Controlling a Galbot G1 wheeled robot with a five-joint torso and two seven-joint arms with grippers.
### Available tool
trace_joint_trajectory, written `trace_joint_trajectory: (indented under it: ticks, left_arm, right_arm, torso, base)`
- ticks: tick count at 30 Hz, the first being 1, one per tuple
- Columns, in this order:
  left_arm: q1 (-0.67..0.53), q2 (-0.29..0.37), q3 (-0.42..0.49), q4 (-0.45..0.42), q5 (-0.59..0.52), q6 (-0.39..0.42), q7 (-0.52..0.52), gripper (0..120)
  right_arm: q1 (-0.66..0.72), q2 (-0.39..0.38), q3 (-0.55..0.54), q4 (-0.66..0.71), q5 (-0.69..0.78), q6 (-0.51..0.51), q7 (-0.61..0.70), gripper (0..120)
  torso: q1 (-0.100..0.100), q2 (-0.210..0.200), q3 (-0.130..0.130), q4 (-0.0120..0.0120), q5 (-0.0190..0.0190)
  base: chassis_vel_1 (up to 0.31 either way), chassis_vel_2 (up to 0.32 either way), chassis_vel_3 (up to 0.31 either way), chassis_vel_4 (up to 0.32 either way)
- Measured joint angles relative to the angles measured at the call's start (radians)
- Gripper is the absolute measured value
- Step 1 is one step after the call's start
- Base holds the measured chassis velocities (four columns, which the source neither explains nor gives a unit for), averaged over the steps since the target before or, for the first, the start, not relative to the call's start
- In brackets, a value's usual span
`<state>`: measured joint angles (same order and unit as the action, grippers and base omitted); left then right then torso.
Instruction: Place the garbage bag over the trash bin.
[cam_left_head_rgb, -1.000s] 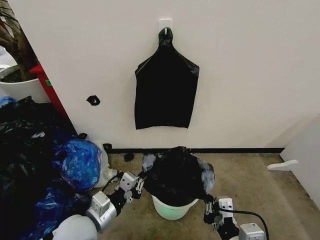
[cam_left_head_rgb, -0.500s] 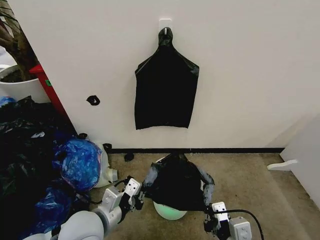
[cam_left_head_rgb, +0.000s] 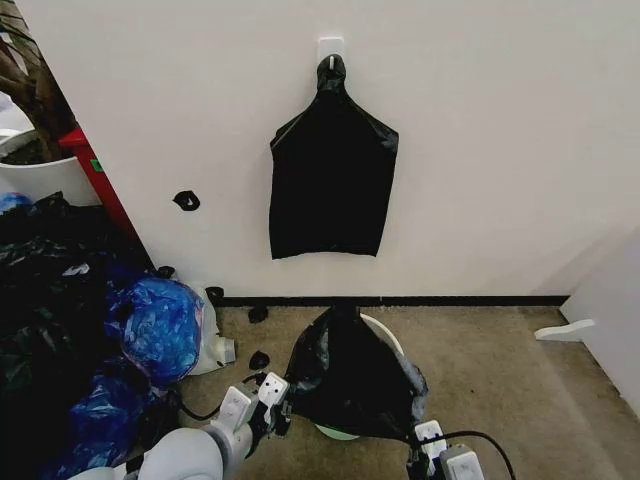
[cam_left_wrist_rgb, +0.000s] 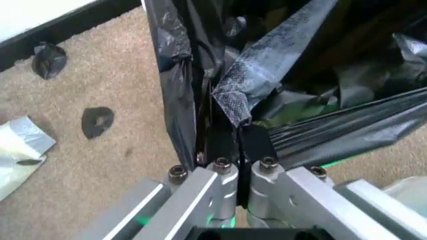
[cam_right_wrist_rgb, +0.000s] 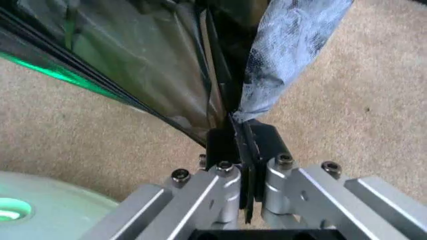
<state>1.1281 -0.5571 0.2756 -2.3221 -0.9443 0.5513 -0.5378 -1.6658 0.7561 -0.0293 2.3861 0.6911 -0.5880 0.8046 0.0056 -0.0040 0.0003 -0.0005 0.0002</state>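
The garbage bag (cam_left_head_rgb: 352, 380) had been drawn lower over the trash bin (cam_left_head_rgb: 384, 333), whose far rim stayed exposed; the left tool (cam_left_wrist_rgb: 230, 142) and right tool (cam_right_wrist_rgb: 240, 135) were clenched on its edges, so covering remained unfinished

**Background clutter around the work spot**

Flat black plastic bag bundle (cam_left_head_rgb: 332, 170) gathered to a neck hangs off a white wall hook (cam_left_head_rgb: 331, 47); heaped blue and black plastic bags (cam_left_head_rgb: 90, 330) pile up at the left on the beige carpet (cam_left_head_rgb: 500, 370); big white plant pot (cam_left_head_rgb: 40, 172) behind them next to a red panel (cam_left_head_rgb: 95, 170); small black scraps (cam_left_wrist_rgb: 97, 120) lie on the carpet, another (cam_left_head_rgb: 186, 200) stuck on the wall.
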Motion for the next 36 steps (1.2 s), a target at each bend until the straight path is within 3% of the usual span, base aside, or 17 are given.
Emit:
trace_joint_trajectory:
  ticks: [9,17,21,26,28,29,34,36]
  left_arm:
    - [0.019,-0.079,0.000,0.116,0.019,-0.059,-0.013,0]
    - [0.052,-0.114,-0.025,0.159,0.022,-0.121,-0.032,0]
    - [0.110,-0.119,-0.087,0.149,0.024,-0.177,-0.042,3]
    - [0.162,-0.098,-0.156,0.089,0.024,-0.152,-0.060,16]
    - [0.190,-0.084,-0.193,0.049,0.018,-0.127,-0.087,28]
    - [0.207,-0.077,-0.214,0.028,0.015,-0.114,-0.104,33]
    - [0.261,-0.066,-0.273,-0.041,-0.016,-0.071,-0.185,48]
    - [0.298,-0.071,-0.312,-0.068,-0.037,-0.061,-0.221,59]
  right_arm:
    - [0.048,0.051,-0.017,-0.151,-0.118,0.058,-0.068,0]
    - [0.049,0.083,-0.012,-0.196,-0.141,0.090,-0.087,0]
    - [0.029,0.084,0.003,-0.177,-0.136,0.139,-0.119,19]
    - [-0.008,0.049,0.024,-0.107,-0.106,0.127,-0.120,32]
    - [-0.029,0.030,0.037,-0.059,-0.076,0.102,-0.104,39]
    - [-0.042,0.018,0.046,-0.026,-0.056,0.080,-0.090,49]
    - [-0.069,-0.006,0.072,0.078,0.018,-0.011,-0.028,62]
    - [-0.088,-0.015,0.081,0.115,0.055,-0.069,0.019,73]
  torso:
    - [0.000,0.000,0.000,0.0001,0.0001]
    - [0.000,0.000,0.000,0.0001,0.0000]
    - [0.000,0.000,0.000,0.0003,0.0000]
    - [0.000,0.000,0.000,0.0000,0.0000]
    - [0.000,0.000,0.000,0.0000,0.0000]
    - [0.000,0.000,0.000,0.0000,0.0000]
    - [0.000,0.000,0.000,0.0003,0.0002]
    - [0.000,0.000,0.000,0.0001,-0.0001]
  base:
    - [0.000,0.000,0.000,0.000]
    - [0.000,0.000,0.000,0.000]
    - [0.000,0.000,0.000,0.000]
    - [0.000,0.000,0.000,0.000]
    - [0.000,0.000,0.000,0.000]
    - [0.000,0.000,0.000,0.000]
    - [0.000,0.000,0.000,0.000]
    - [0.000,0.000,0.000,0.000]
